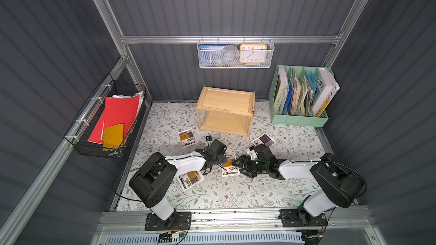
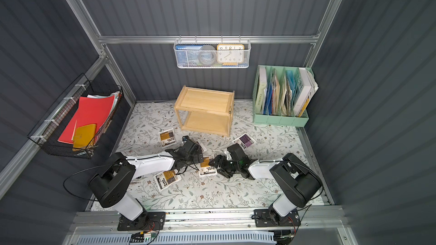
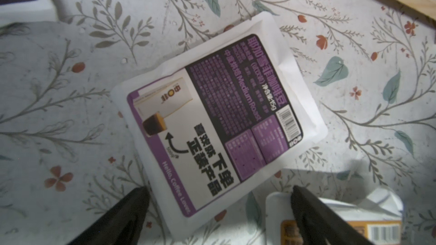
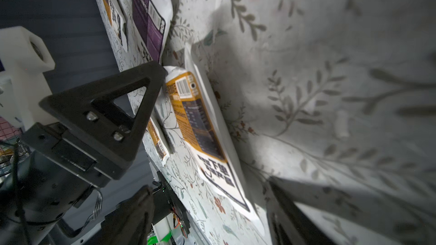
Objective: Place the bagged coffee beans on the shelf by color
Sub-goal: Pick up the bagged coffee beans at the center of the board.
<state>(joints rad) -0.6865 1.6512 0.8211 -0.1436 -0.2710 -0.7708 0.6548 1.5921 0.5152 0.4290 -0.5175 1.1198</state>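
The light wooden shelf (image 1: 226, 110) stands at the back with both tiers bare. A yellow-labelled coffee bag (image 1: 230, 168) lies flat between the two arms. My right gripper (image 1: 237, 162) is low at its edge and open, and the bag's near end (image 4: 212, 156) lies between its fingers (image 4: 139, 208). My left gripper (image 1: 218, 159) is open above a purple-labelled bag (image 3: 217, 119), with one fingertip (image 4: 155, 76) at the yellow bag's far corner. Two more yellow bags (image 1: 187, 137) (image 1: 190, 179) and a second purple bag (image 1: 263, 139) lie on the floral mat.
A mint-green file organizer (image 1: 300, 117) with books stands at the back right. A black wire basket (image 1: 106, 119) with red folders hangs on the left wall. On the back wall hangs a white mesh basket (image 1: 236, 54) holding a clock.
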